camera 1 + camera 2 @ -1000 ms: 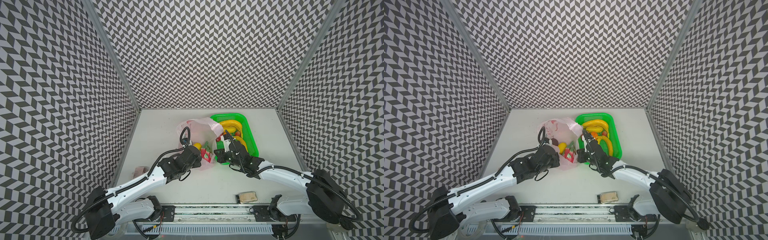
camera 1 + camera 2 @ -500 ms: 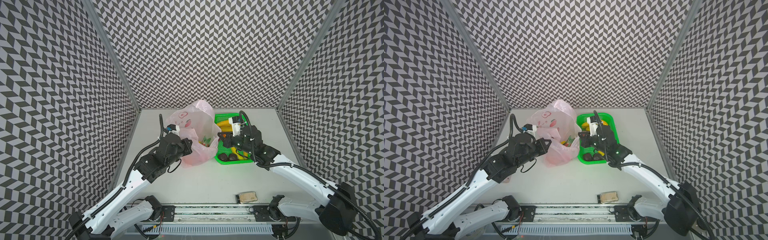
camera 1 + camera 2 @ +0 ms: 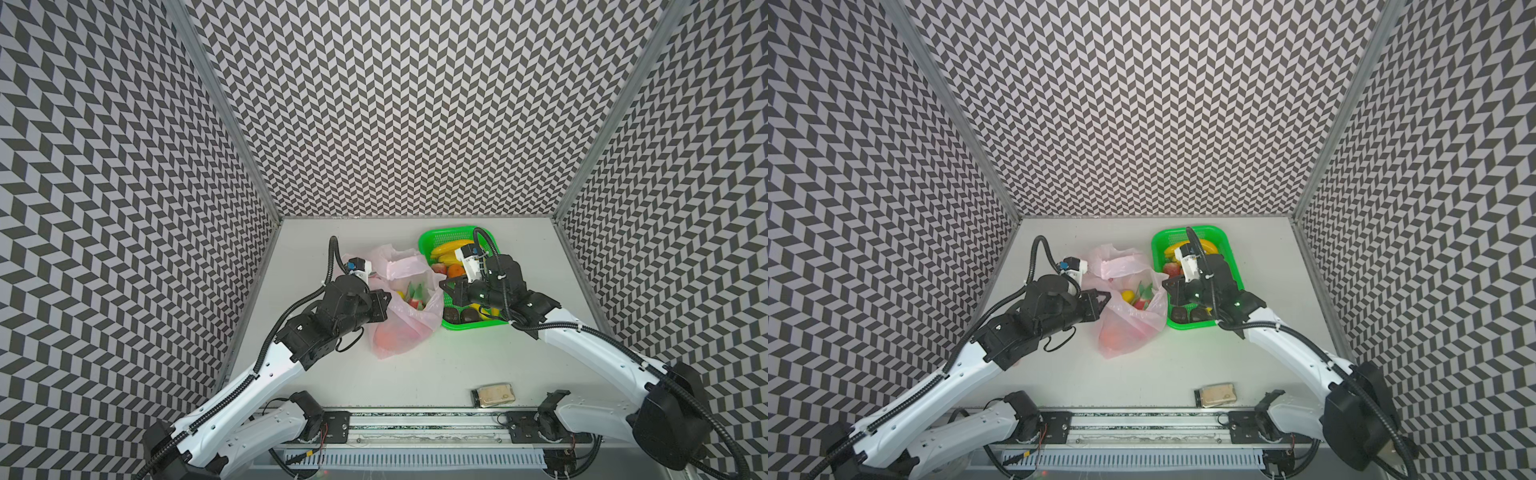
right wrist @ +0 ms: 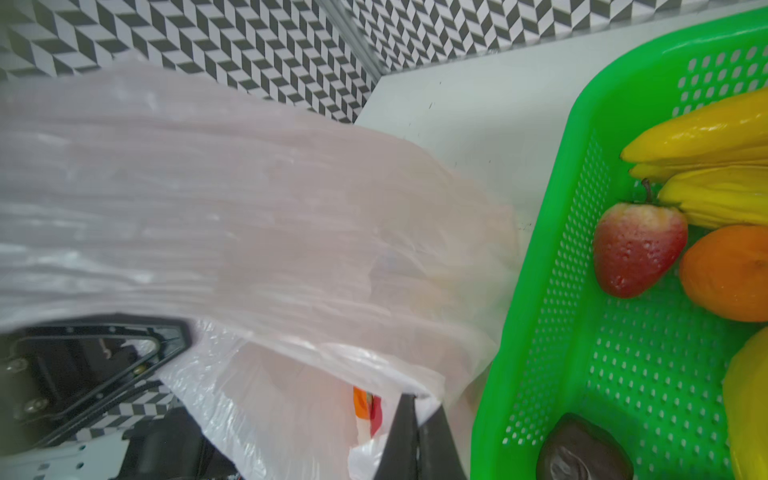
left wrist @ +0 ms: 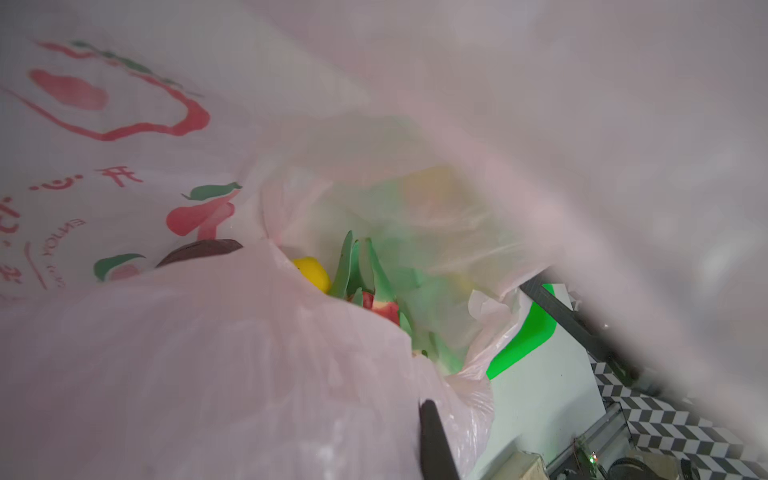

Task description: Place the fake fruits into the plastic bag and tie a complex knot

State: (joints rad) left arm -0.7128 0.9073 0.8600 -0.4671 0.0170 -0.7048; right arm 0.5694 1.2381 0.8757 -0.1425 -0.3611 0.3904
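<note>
1. Loading is partly done. The plastic bag point(image 3: 399, 336) stands open-mouthed just beside the green mesh basket point(image 4: 536, 332).
2. In the bag are a lemon point(image 5: 311, 272), a dragon fruit point(image 5: 376, 301) and one dark brown fruit point(image 5: 199, 250). A reddish shape shows through the film lower down, but I cannot tell what it is.
3. Left in the basket are bananas point(image 4: 706, 141), a strawberry point(image 4: 640, 245), an orange point(image 4: 727, 274) and two dark brown fruits point(image 3: 461, 314).
4. There is no knot, and the bag's top is loose and spread. My judgement is that several transfers remain, and then the whole tie.
5. The right gripper point(image 4: 417, 432) has its jaws clenched tip to tip on the bag's rim on the basket side, with film pinched between them.
6. The left gripper point(image 3: 1102, 297) sits at the opposite rim. Its wrist view shows only one finger point(image 5: 432, 440), with film draped over the lens. Its jaws are closed, and I judge them to be pinching that rim, since the mouth stretches between the two grippers.
</note>
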